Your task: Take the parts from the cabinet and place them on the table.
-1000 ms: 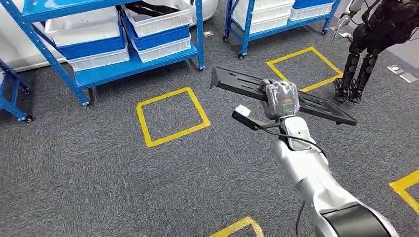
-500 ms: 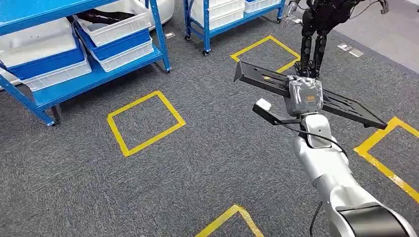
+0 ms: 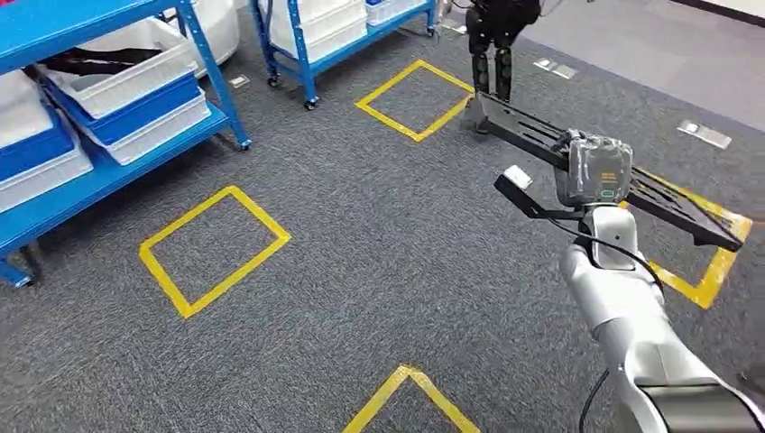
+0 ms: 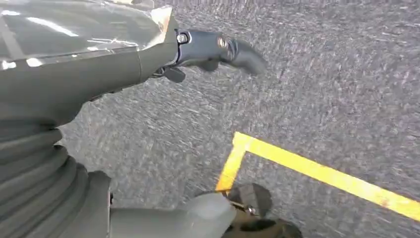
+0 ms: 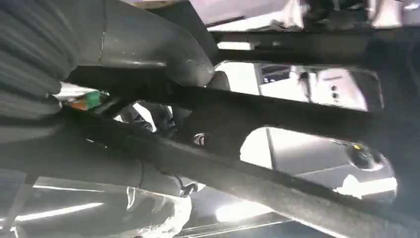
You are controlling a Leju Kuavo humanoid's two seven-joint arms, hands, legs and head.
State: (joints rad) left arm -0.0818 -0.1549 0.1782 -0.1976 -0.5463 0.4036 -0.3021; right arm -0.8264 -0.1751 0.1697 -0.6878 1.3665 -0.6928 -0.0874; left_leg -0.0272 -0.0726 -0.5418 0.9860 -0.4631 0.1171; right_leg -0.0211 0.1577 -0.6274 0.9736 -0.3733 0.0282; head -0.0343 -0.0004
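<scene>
While the blue rack (image 3: pixel 108 117) with its white bins stands far left, the black slotted part (image 3: pixel 668 203) rides in the right hand (image 3: pixel 594 170), which grips it mid-length; its long axis runs far-left to near-right. Left hand (image 4: pixel 148 54) hangs over carpet, holding nothing, fingers apart. No table visible.

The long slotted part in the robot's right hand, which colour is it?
Black; the part held by the right hand shows best in the head view.
</scene>
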